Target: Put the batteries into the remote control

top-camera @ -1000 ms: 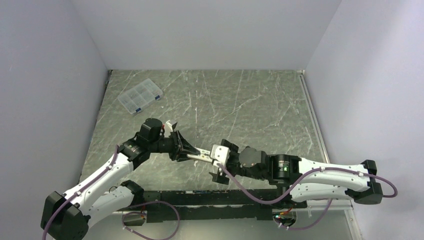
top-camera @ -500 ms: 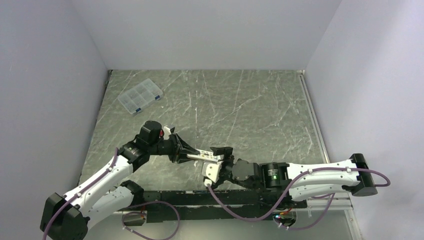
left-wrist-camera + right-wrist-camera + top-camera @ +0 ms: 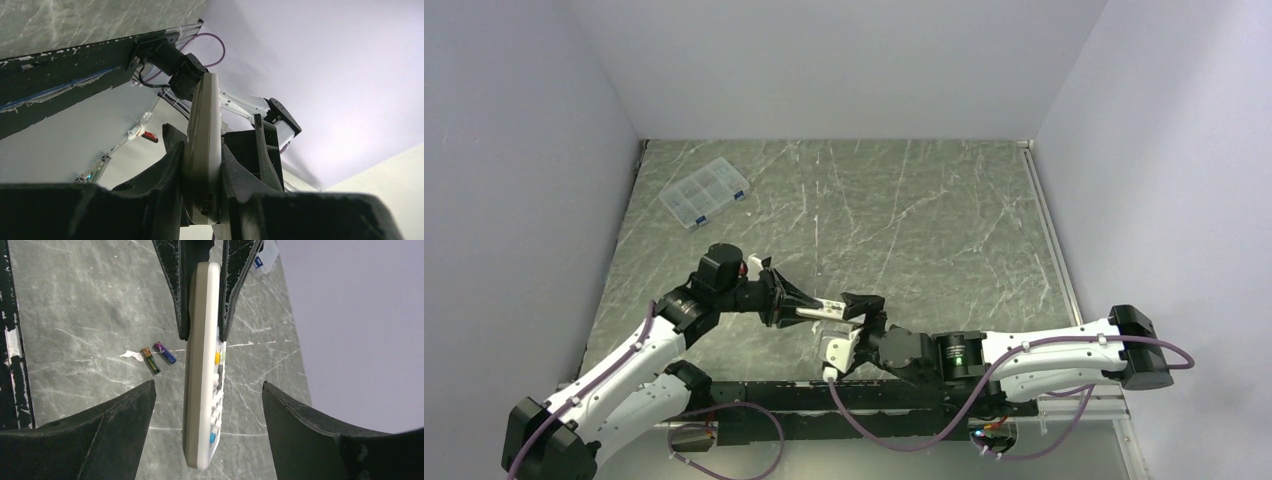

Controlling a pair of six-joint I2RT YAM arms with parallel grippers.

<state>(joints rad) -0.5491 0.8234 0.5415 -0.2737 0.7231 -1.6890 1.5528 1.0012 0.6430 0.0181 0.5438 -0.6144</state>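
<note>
My left gripper (image 3: 809, 306) is shut on the remote control (image 3: 832, 309), a slim white handset with a beige back, and holds it above the table. In the left wrist view the remote control (image 3: 204, 125) is pinched edge-on in the left gripper (image 3: 201, 148). My right gripper (image 3: 207, 385) is open, a jaw on each side of the free end of the remote control (image 3: 202, 390) without touching it. The batteries (image 3: 158, 357), two small dark cylinders, lie side by side on the table under the remote. In the top view the right gripper (image 3: 849, 326) faces the left one.
A clear compartmented box (image 3: 705, 192) sits at the far left of the marble table (image 3: 924, 220). A small white scrap (image 3: 131, 355) lies beside the batteries. The black rail (image 3: 764, 395) runs along the near edge, close under both grippers.
My right gripper has turned nearly in place, and its open jaws now straddle the remote's free end, slightly narrower than before. The left gripper has held the remote nearly still.
</note>
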